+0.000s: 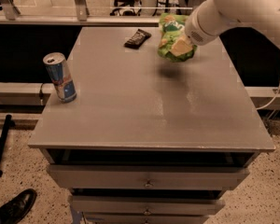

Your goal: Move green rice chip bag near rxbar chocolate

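The green rice chip bag [170, 38] hangs in the air above the far part of the grey table [154, 111], casting a shadow beneath it. My gripper [182, 45] is shut on the bag's right side, at the end of the white arm that comes in from the upper right. The rxbar chocolate [137, 38], a small dark bar, lies flat near the table's far edge, just left of the bag and apart from it.
A blue-silver drink can [59, 76] stands upright near the table's left edge. Drawers [149, 178] sit below the table front. A black shoe [11, 208] is on the floor at lower left. A railing runs behind the table.
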You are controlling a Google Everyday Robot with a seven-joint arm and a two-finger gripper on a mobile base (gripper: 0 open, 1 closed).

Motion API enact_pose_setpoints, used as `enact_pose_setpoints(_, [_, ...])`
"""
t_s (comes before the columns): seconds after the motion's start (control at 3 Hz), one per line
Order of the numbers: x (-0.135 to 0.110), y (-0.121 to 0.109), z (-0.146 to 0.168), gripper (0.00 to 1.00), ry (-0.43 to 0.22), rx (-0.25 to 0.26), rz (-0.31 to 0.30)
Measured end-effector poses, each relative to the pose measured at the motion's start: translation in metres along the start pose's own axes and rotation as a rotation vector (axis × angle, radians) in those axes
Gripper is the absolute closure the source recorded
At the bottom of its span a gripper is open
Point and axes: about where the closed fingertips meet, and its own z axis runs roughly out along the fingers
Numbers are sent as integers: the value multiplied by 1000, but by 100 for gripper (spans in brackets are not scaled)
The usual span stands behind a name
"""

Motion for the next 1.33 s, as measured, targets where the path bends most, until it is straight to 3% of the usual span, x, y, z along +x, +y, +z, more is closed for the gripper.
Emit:
enact_pose_setpoints(0.67, [-35, -37, 71, 100, -126, -89, -77])
enact_pose_setpoints(1.33, [-43, -53, 112, 100, -117, -92, -157])
